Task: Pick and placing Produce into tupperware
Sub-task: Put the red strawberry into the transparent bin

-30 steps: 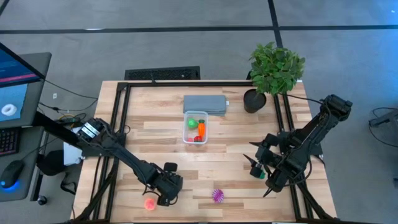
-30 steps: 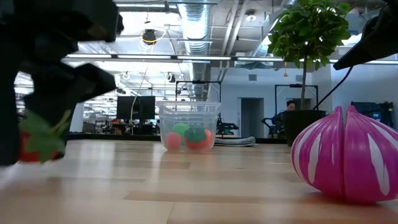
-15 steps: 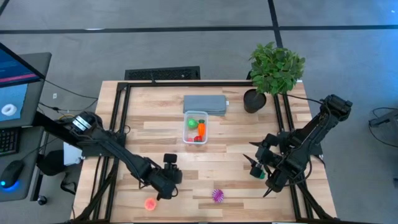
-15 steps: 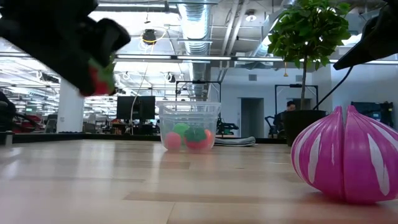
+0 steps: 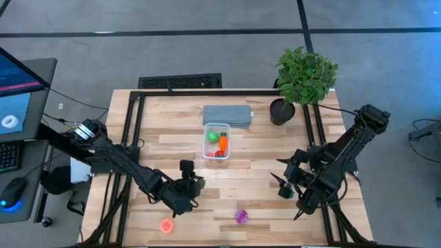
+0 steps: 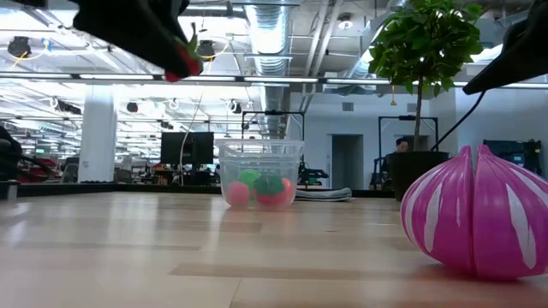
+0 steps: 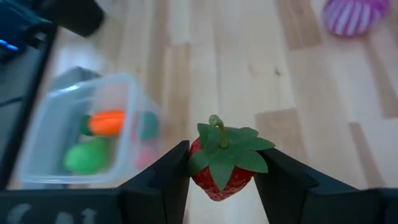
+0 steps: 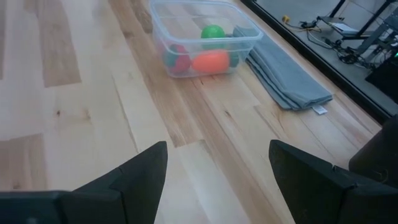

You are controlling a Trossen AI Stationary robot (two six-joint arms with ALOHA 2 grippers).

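The left hand (image 7: 221, 171) pinches a strawberry (image 7: 222, 158) aloft, short of the tupperware (image 5: 216, 141), which holds several produce pieces. A pink fruit (image 5: 166, 225) and spiky ball (image 5: 241, 216) remain on the desk (image 5: 255, 172). The right hand (image 5: 284, 184) waits spread.

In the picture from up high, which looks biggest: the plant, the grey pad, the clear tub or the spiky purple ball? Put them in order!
1. The plant
2. The grey pad
3. The clear tub
4. The spiky purple ball

The plant stands taller, nearer the camera, so it looks extra big.

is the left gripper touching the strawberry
Touching. In the left wrist view the left gripper has both dark fingers pressed against the sides of the strawberry, holding it above the table.
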